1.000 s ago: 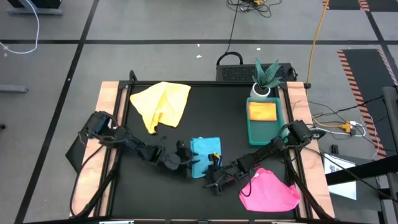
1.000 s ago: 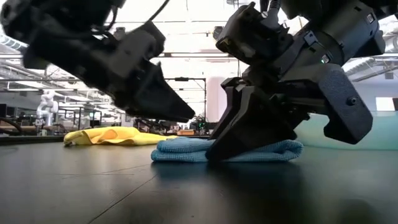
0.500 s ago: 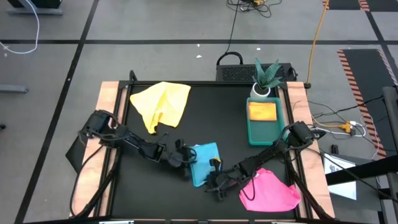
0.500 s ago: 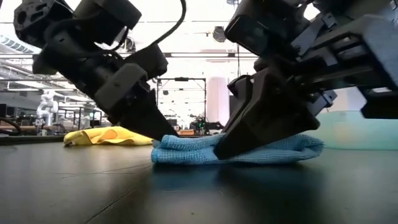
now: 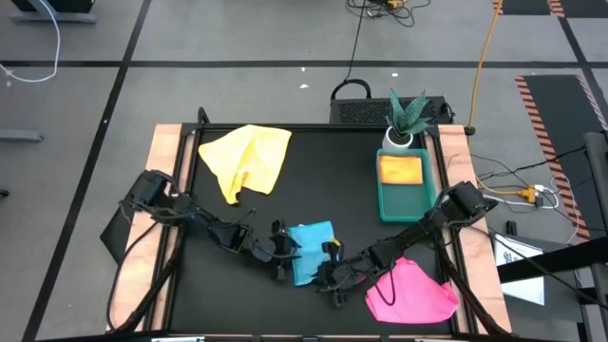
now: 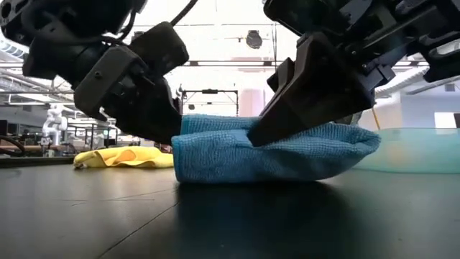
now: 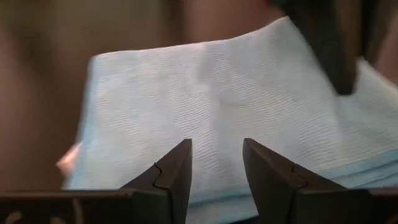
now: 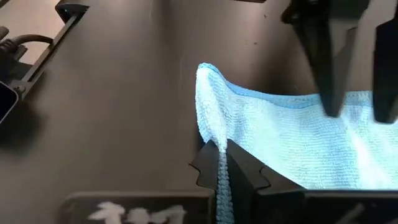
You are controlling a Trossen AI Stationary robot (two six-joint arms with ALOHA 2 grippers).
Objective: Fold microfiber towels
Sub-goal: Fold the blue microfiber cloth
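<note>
The light blue microfiber towel [image 5: 309, 249] lies folded near the table's front edge, between my two grippers. My right gripper [image 8: 222, 158] is shut on it from the right. My left gripper [image 7: 216, 149] stands open at the towel's left edge [image 6: 176, 147], with flat blue cloth showing between its fingers. A yellow towel [image 5: 249, 160] lies crumpled at the far left. A pink towel [image 5: 410, 293] lies at the near right. Another yellow towel [image 5: 400, 169] lies in the green tray [image 5: 385, 204]. My right gripper pinches a raised ridge of the blue towel [image 8: 214, 134] at its right side between its two fingers, slanting down from the table's right. That side [image 6: 356, 147] is lifted off the table while the towel's underside [image 6: 244, 178] rests on it. Whether my left gripper touches the towel, I cannot tell.
A potted plant [image 5: 407, 119] stands behind the green tray at the far right. Wooden rails [image 5: 169, 180] run along the table's left and right sides. Bare black tabletop [image 5: 328, 176] lies in the middle, beyond the blue towel.
My right gripper has risen with the blue towel's right side, which now stands off the table. The towel has slid a little toward the table's near edge and turned slightly. My left gripper's wrist has rolled beside the towel's left edge.
</note>
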